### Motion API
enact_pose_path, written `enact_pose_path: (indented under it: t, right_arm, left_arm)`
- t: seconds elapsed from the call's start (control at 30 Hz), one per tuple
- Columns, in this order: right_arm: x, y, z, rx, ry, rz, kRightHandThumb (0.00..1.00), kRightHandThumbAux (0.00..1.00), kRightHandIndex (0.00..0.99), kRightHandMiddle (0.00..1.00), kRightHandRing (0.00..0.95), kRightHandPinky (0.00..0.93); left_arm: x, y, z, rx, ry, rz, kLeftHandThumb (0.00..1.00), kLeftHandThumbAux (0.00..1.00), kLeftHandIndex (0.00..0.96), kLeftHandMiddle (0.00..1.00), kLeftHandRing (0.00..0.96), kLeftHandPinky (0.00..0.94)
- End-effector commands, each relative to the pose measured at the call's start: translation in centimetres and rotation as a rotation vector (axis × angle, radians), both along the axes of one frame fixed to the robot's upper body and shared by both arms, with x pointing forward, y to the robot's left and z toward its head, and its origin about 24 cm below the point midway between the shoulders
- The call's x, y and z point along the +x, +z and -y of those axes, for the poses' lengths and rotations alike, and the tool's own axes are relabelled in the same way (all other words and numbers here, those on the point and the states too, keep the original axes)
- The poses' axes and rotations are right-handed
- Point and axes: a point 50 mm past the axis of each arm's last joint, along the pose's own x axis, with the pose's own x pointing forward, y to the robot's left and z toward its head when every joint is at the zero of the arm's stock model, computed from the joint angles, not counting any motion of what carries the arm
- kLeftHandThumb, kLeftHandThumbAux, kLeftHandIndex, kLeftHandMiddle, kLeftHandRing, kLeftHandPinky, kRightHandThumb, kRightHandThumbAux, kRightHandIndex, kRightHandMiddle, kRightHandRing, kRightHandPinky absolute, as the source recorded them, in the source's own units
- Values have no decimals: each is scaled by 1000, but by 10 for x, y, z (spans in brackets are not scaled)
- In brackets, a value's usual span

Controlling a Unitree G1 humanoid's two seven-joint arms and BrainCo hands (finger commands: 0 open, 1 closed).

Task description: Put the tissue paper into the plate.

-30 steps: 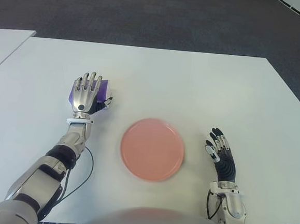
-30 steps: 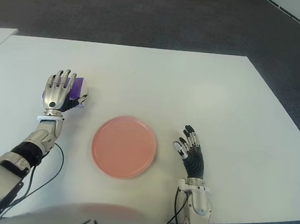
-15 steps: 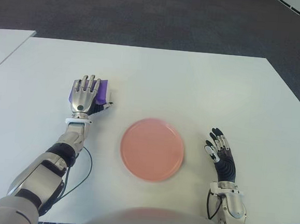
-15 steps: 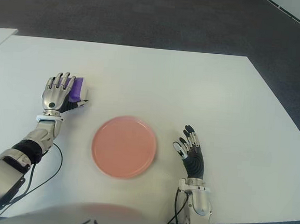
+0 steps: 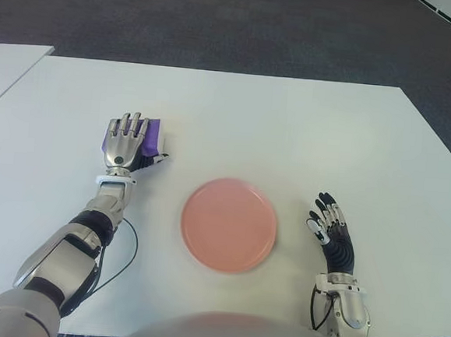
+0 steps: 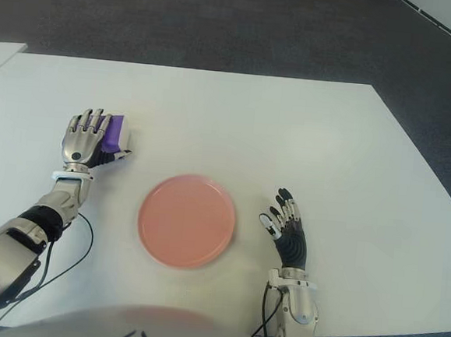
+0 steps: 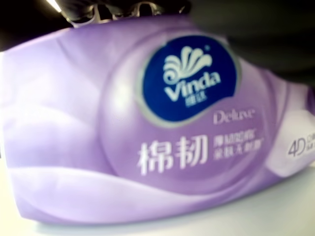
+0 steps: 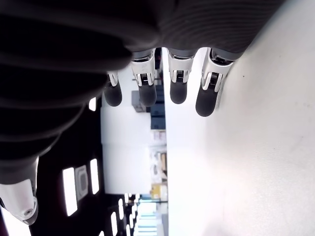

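Note:
A purple pack of tissue paper (image 5: 154, 135) lies on the white table (image 5: 292, 119), left of the round pink plate (image 5: 229, 224). My left hand (image 5: 125, 141) lies against the pack, its fingers straight and spread along it and the thumb pressed on the side toward the plate. In the left wrist view the pack (image 7: 157, 132) fills the picture, its underside on the table. My right hand (image 5: 331, 233) shows to the right of the plate, fingers spread and holding nothing; its fingertips (image 8: 178, 93) hang free above the tabletop.
A second white table (image 5: 7, 61) stands at the far left across a narrow gap. Dark carpet lies beyond the far edge. A black cable (image 5: 120, 262) trails beside my left forearm.
My left hand has slid slightly left and back, and its fingers have stayed spread. The plate and right hand have not moved.

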Motion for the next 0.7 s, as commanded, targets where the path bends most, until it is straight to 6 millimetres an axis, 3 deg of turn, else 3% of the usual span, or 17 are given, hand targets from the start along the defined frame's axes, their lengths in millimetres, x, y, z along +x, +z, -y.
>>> enact_pose_path:
  t: [0.03, 0.7]
  right_arm:
    - [-14, -17, -1, 32, -19, -101, 11, 570, 0, 0, 0, 0]
    - [-13, -15, 1, 34, -22, -83, 0, 574, 0, 0, 0, 0]
  left_arm:
    - [1, -2, 3, -9, -11, -8, 168, 249, 0, 0, 0, 0]
    - [8, -3, 8, -97, 33, -50, 131, 264, 10, 7, 0, 1]
